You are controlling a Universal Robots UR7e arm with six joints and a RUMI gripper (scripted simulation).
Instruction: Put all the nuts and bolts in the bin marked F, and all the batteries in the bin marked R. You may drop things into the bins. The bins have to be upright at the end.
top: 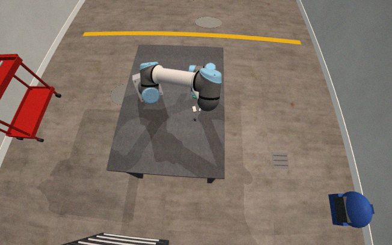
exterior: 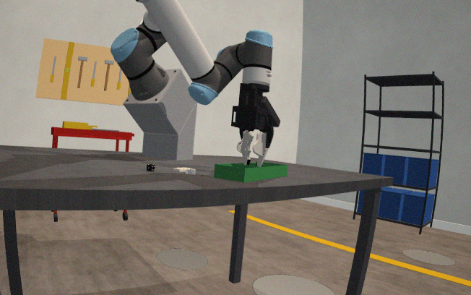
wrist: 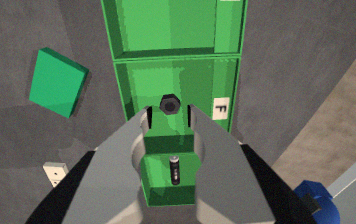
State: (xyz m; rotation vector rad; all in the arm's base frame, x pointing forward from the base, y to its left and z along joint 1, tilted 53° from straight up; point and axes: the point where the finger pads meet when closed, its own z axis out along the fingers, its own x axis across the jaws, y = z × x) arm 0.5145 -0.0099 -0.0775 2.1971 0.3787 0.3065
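In the wrist view my gripper (wrist: 169, 107) hangs over the green bin marked F (wrist: 142, 82), its white F label (wrist: 220, 108) on the right wall. The fingers stand a little apart. A black nut (wrist: 169, 104) shows between the fingertips with a gap on each side, over the F bin's floor. A battery (wrist: 174, 170) lies in the nearer green compartment, seen between the fingers; I see no label there. In the exterior view the gripper (exterior: 253, 163) has its tips just inside the row of green bins (exterior: 249, 173) near the table's right end.
A flat green square (wrist: 57, 82) lies on the table left of the bins. A small white block (wrist: 55, 172) (exterior: 184, 170) (top: 194, 108) and a small black piece (exterior: 150, 167) (top: 195, 119) lie further along the table. The table edge runs close to the bins' right side.
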